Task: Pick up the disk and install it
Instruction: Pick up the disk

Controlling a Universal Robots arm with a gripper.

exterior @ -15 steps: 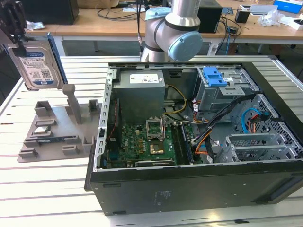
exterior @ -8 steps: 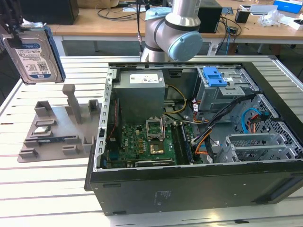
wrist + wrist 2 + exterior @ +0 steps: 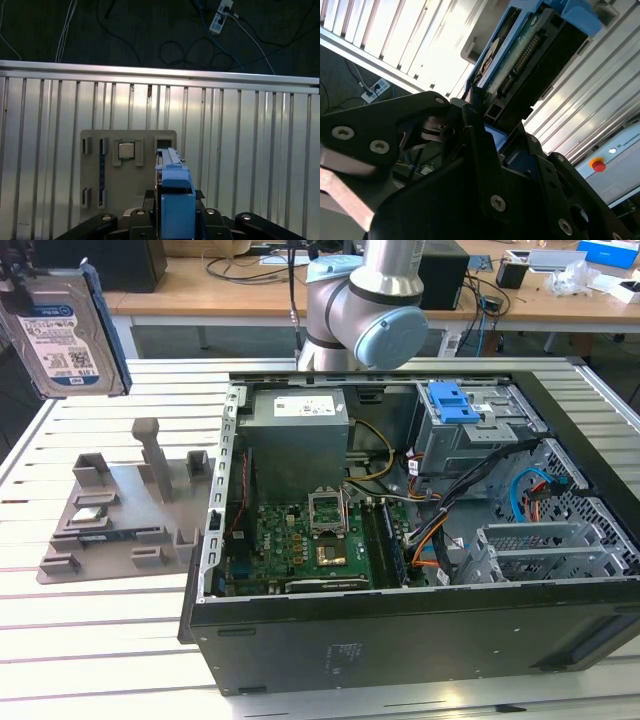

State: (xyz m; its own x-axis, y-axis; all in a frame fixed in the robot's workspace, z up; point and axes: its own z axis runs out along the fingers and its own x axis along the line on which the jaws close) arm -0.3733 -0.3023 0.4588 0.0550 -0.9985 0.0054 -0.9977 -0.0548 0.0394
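**Disk held high, well away from the open computer case**

In the exterior view the disk hangs at that view's far left, well above the slatted table. It stands on end, a little tilted, its labelled face towards the camera and its long axis close to upright. Below it sits the grey holder plate. The drive cage with its blue latch is inside the case, well apart towards the exterior view's right. From where I stand, that sideways gap between disk and cage is the thing that matters.

In the second wrist view the claw is closed on one end of the disk. A black finger presses on each flat side, and the rest of the drive runs straight out away from the wrist.

In the first wrist view the disk appears edge-on between the fingers, its blue side rail uppermost. The holder plate lies directly beneath, clear of the disk.
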